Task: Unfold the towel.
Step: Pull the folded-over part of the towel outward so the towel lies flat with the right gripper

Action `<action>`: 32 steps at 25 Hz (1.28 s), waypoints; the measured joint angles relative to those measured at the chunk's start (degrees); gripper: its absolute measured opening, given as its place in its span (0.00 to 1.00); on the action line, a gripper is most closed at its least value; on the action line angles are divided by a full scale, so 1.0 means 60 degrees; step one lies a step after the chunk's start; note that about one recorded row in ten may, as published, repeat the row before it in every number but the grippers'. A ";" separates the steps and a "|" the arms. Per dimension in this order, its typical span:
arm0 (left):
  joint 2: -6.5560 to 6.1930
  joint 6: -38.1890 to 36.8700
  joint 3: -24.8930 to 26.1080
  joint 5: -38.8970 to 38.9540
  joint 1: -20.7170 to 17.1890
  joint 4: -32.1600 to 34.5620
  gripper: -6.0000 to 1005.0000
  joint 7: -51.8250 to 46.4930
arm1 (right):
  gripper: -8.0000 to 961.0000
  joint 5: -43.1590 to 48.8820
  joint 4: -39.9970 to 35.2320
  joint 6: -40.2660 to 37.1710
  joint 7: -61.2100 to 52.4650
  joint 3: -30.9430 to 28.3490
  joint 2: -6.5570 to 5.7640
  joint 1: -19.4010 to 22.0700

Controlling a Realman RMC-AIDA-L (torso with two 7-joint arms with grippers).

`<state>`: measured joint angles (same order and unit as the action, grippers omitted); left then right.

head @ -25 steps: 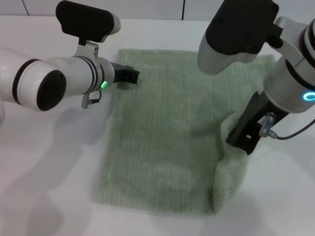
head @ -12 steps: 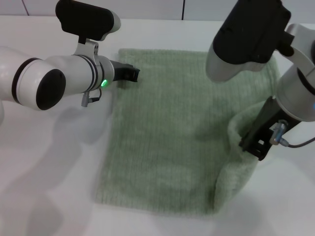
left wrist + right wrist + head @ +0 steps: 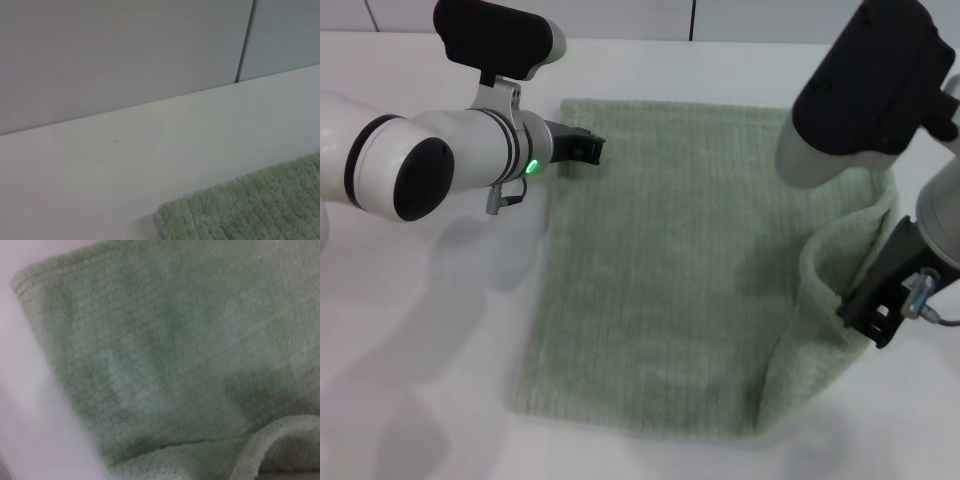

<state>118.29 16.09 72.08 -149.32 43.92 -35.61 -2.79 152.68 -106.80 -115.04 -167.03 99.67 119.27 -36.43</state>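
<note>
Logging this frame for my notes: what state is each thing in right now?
towel: mostly flat on the table, its right edge lifted in a fold
right pincer: shut on the lifted towel edge
left pincer: at the towel's far left corner
table: white, bearing the towel

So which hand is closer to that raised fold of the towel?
The right hand: it is at the raised fold of the towel. The left hand is at the towel's far left corner.
</note>
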 joint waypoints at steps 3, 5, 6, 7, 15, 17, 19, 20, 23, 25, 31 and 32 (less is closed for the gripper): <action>0.0000 0.0027 0.0000 0.0005 0.0007 0.0000 0.01 0.0002 | 0.04 0.0078 -0.0158 -0.0019 0.0022 0.0050 0.0000 0.0266; 0.0001 0.0063 0.0006 0.0001 0.0018 0.0002 0.01 0.0003 | 0.04 0.0236 -0.0245 -0.0028 0.0027 0.0099 0.0000 0.0459; 0.0001 0.0079 0.0008 -0.0001 0.0026 0.0002 0.01 0.0004 | 0.04 0.0329 -0.0269 -0.0030 0.0028 0.0121 0.0000 0.0559; 0.0001 0.0079 0.0008 -0.0001 0.0026 0.0002 0.01 0.0004 | 0.04 0.0444 -0.0281 -0.0036 0.0030 0.0146 -0.0001 0.0661; 0.0001 0.0169 0.0028 0.0000 0.0049 -0.0010 0.01 0.0010 | 0.05 0.0843 -0.0231 -0.0047 0.0028 0.0375 0.0010 0.1129; 0.0001 0.0172 0.0028 -0.0001 0.0049 -0.0013 0.01 0.0011 | 0.05 0.0845 -0.0181 -0.0046 0.0008 0.0403 0.0011 0.1189; 0.0001 0.0175 0.0029 0.0000 0.0049 -0.0013 0.01 0.0012 | 0.05 0.0847 -0.0098 -0.0039 -0.0011 0.0433 0.0013 0.1235; 0.0001 0.0175 0.0028 0.0000 0.0049 -0.0013 0.01 0.0012 | 0.05 0.0848 -0.0040 -0.0022 -0.0023 0.0438 0.0014 0.1245; 0.0001 0.0175 0.0028 0.0000 0.0048 -0.0013 0.01 0.0012 | 0.05 0.0848 0.0234 0.0041 -0.0038 0.0450 0.0014 0.1258; 0.0001 0.0175 0.0028 0.0000 0.0049 -0.0014 0.01 0.0012 | 0.05 0.0848 0.0421 0.0078 -0.0036 0.0459 0.0015 0.1260; 0.0001 0.0192 0.0028 0.0000 0.0049 -0.0013 0.01 0.0012 | 0.06 0.0844 0.0793 0.0123 -0.0010 0.0481 0.0006 0.1230; 0.0001 0.0201 0.0028 0.0000 0.0049 -0.0022 0.01 0.0012 | 0.06 0.0836 0.0885 0.0123 -0.0010 0.0487 0.0005 0.1213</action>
<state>118.30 17.30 72.25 -149.33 44.21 -35.74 -2.72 157.70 -101.49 -114.30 -167.09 102.59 119.30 -29.15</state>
